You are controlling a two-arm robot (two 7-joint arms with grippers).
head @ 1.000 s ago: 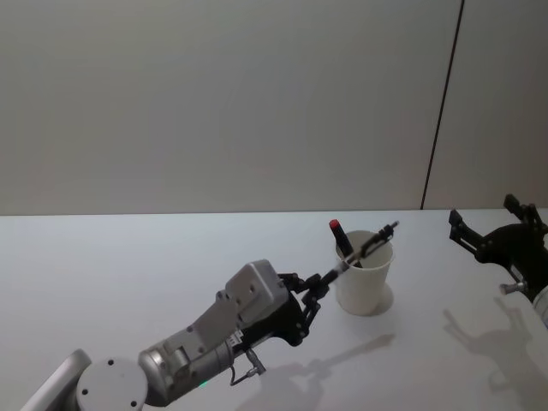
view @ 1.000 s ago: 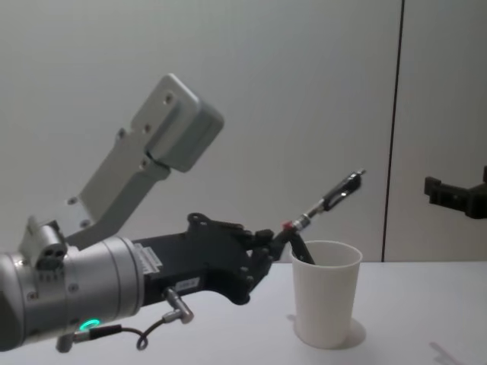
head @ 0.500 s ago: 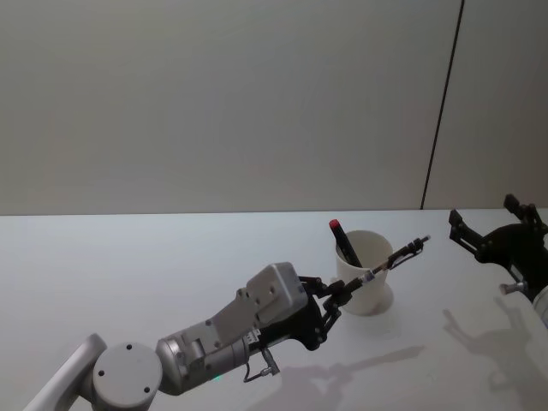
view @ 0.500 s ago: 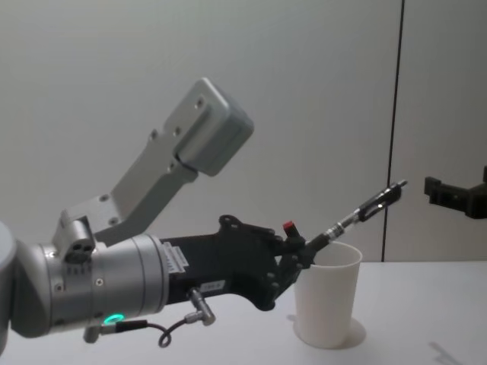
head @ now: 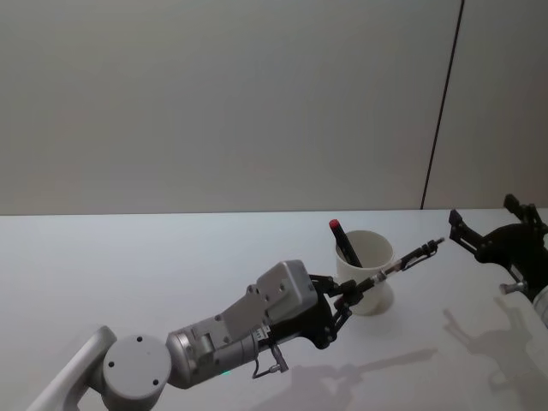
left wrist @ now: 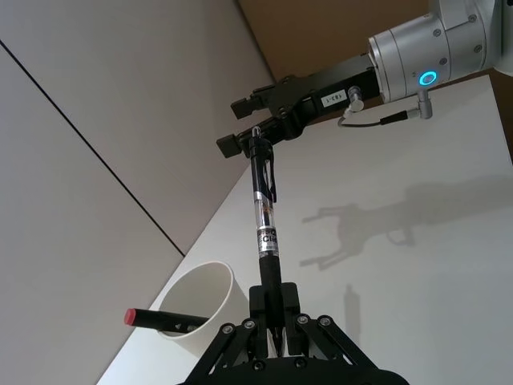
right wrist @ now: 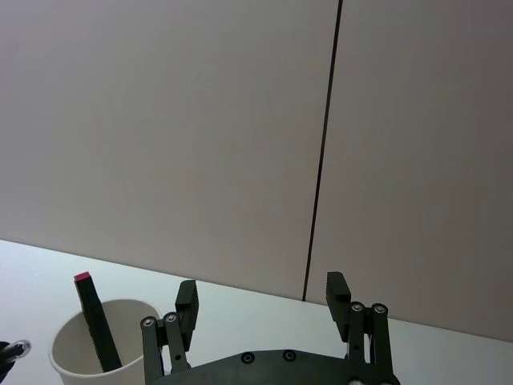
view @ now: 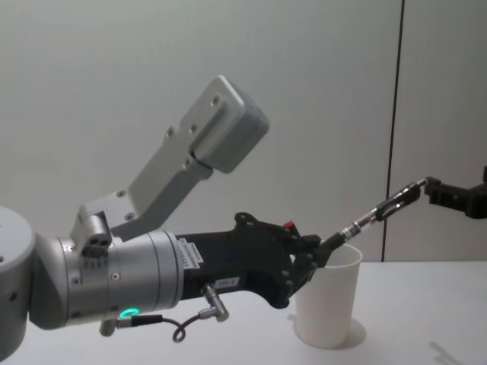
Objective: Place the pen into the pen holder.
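On the white table point(head: 128, 257), toward your right of centre, stands the pen holder point(head: 381, 295), upright, with a red-capped marker point(head: 342, 240) leaning inside it. Your left gripper point(head: 347, 298) hangs just beside the cup's near side, fingers pinching one end of the pen point(head: 402, 261). The pen slants up and to the right past the rim, outside the cup, and its free end points at your right gripper point(head: 484, 218). That gripper hovers near the table's right edge with its fingers spread wide and nothing between them. Arm shadows point(head: 479, 334) fall on the tabletop in front of it. Behind the table is a plain pale wall point(head: 214, 103), split by one dark vertical seam point(head: 441, 111).
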